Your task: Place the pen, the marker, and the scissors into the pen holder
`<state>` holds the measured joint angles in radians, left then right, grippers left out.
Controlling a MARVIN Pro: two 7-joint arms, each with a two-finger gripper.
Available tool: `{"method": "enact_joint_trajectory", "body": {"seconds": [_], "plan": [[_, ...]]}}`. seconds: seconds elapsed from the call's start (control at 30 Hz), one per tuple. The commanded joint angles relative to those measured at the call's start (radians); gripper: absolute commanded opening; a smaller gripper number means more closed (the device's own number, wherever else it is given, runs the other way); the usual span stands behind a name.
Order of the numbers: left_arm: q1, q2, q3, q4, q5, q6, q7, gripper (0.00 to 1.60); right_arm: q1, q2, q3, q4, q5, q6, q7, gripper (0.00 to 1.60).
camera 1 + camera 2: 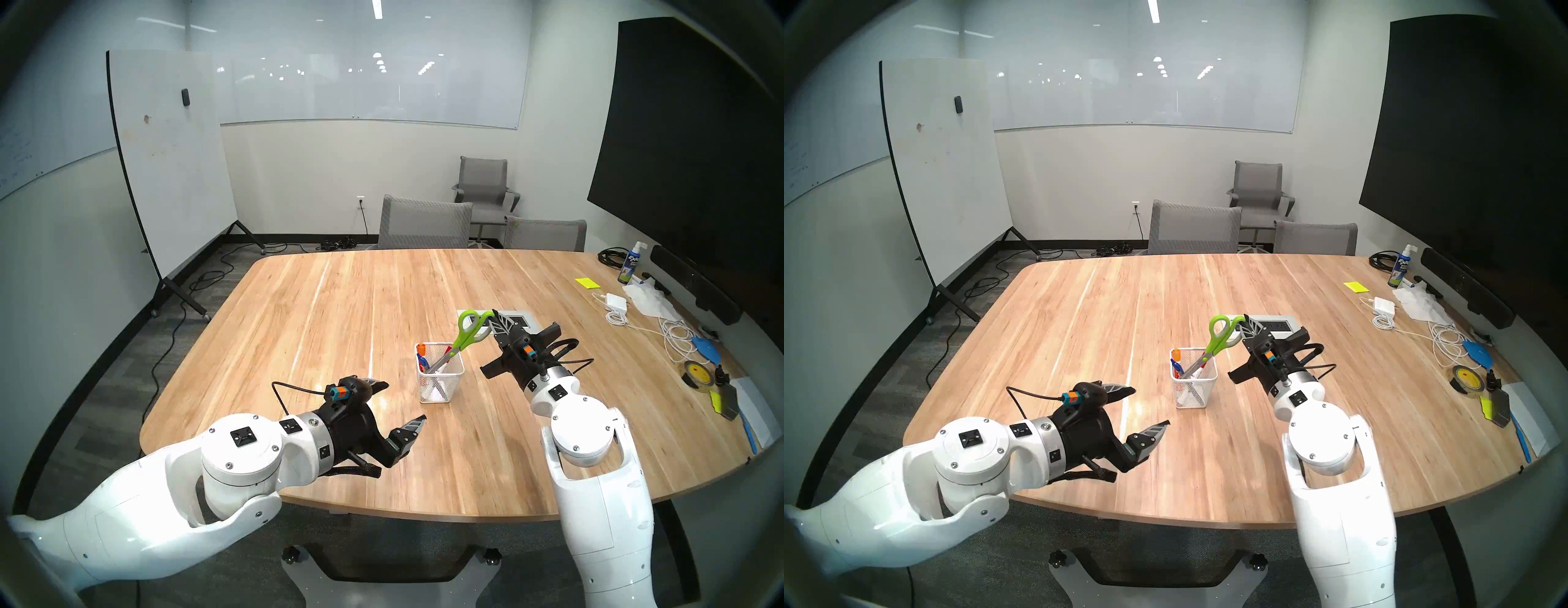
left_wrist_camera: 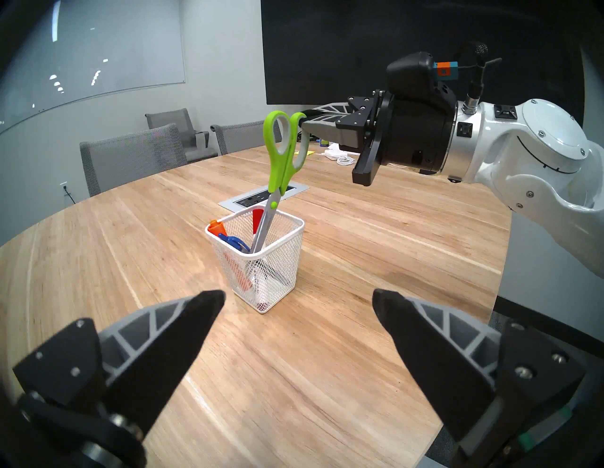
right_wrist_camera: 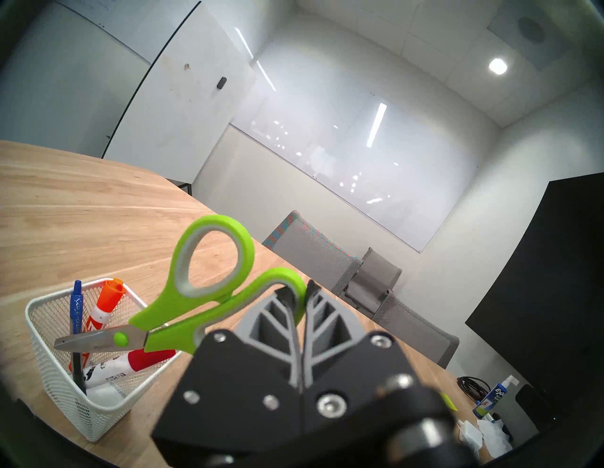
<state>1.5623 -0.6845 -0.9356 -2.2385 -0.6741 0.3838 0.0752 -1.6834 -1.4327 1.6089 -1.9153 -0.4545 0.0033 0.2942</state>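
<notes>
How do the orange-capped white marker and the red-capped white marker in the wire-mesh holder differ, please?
The orange-capped white marker stands steeply against a corner of the white wire-mesh pen holder, cap up and poking above the rim. The red-capped white marker leans far lower, its cap below the lime-green scissors. The caps differ in colour, orange against red. Both have thick white barrels and sit inside the holder.

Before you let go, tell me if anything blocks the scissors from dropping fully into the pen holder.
The scissors, pinched by one handle loop in the right hand, already have their blades inside the pen holder. The pen and two markers share the cup, but nothing visibly blocks the blades; the bottom is hard to see.
</notes>
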Motion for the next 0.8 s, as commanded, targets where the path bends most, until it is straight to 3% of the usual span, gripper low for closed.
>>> {"method": "enact_joint_trajectory", "body": {"seconds": [0.0,0.77], "plan": [[-0.002,-0.002,-0.005,-0.016,-0.002,-0.008,-0.001,1.6,-0.001,0.009,0.001,-0.012,-0.005,-0.037,-0.012,0.0],[-0.002,-0.002,-0.005,-0.016,-0.002,-0.008,-0.001,1.6,-0.024,0.027,-0.011,0.007,-0.025,-0.081,-0.01,0.0]]}}
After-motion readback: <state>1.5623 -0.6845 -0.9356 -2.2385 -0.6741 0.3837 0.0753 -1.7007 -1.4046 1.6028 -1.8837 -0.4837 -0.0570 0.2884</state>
